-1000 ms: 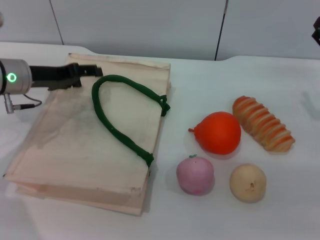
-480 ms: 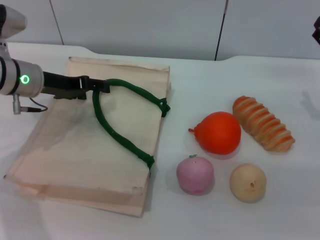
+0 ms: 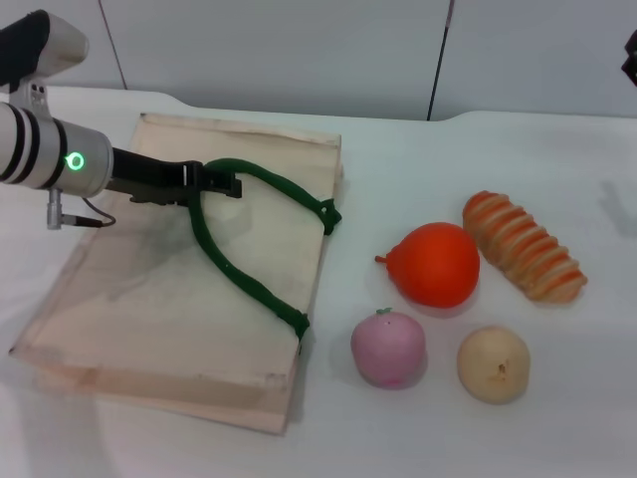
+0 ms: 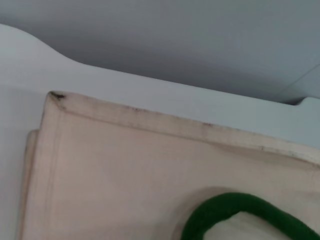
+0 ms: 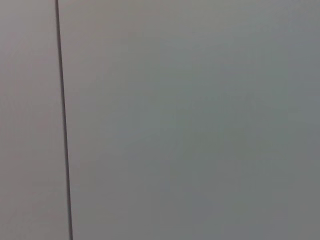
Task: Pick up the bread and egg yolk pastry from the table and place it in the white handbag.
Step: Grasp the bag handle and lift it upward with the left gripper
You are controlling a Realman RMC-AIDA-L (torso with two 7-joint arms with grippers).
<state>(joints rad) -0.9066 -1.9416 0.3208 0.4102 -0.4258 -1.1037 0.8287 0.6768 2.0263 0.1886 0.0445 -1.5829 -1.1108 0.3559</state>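
Observation:
The white handbag (image 3: 149, 289) lies flat on the left of the table, its dark green handle (image 3: 249, 284) looped across it. My left gripper (image 3: 227, 183) reaches in from the left and sits at the top of that handle loop. The same handle (image 4: 235, 212) and the bag's far edge (image 4: 150, 120) show in the left wrist view. The striped bread (image 3: 524, 247) lies at the right. The egg yolk pastry (image 3: 494, 363) sits in front of it, near the table's front. Only a dark sliver of my right gripper (image 3: 630, 62) shows at the far right edge.
An orange pear-shaped fruit (image 3: 434, 264) lies between the bag and the bread. A pink round fruit (image 3: 388, 348) sits left of the pastry. A grey panelled wall (image 3: 299, 50) runs behind the table. The right wrist view shows only wall.
My left gripper has moved right and toward me, staying at the top of the green handle. The handle's top and the bag have shifted slightly.

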